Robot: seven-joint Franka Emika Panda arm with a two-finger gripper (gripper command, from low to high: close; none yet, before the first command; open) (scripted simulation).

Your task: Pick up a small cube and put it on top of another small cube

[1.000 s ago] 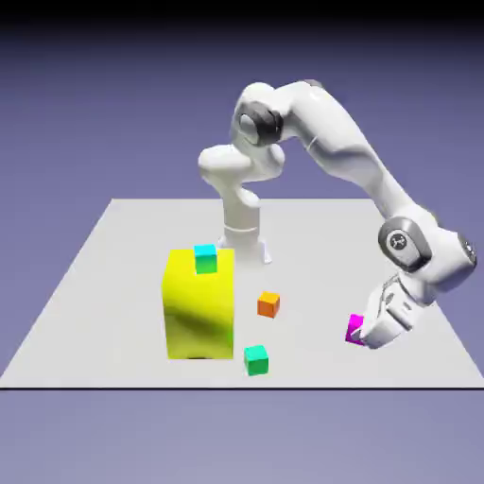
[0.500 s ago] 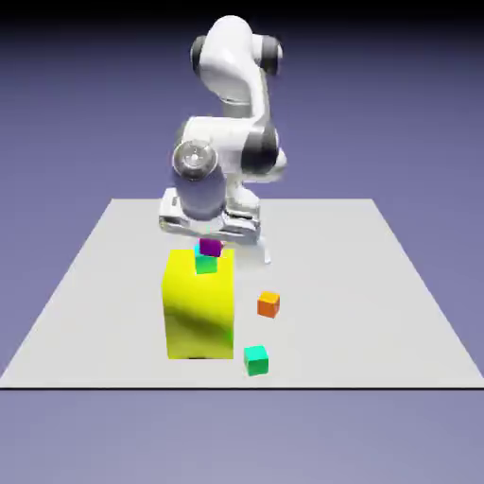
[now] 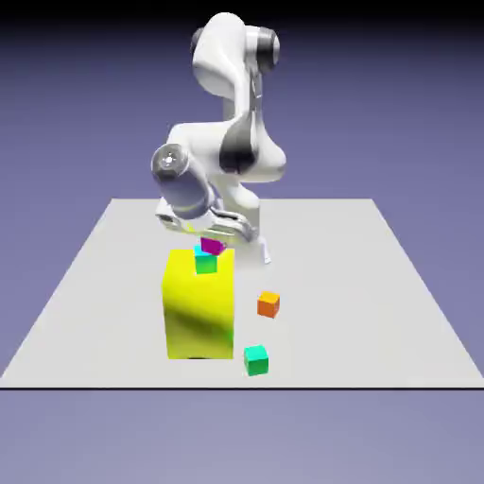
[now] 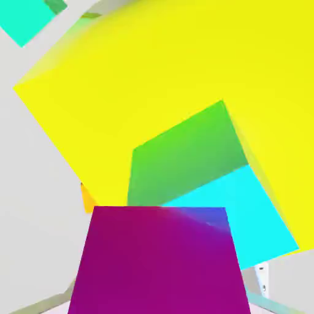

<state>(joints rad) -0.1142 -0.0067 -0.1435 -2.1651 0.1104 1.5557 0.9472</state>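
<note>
With the magenta cube [image 3: 212, 246] tilted at the gripper [image 3: 214, 236], over part of the cyan-topped cube [image 3: 206, 262] on the yellow block [image 3: 199, 307], careful placement calls for centring and levelling before withdrawal; whether the fingers grip or have parted cannot be told.
</note>
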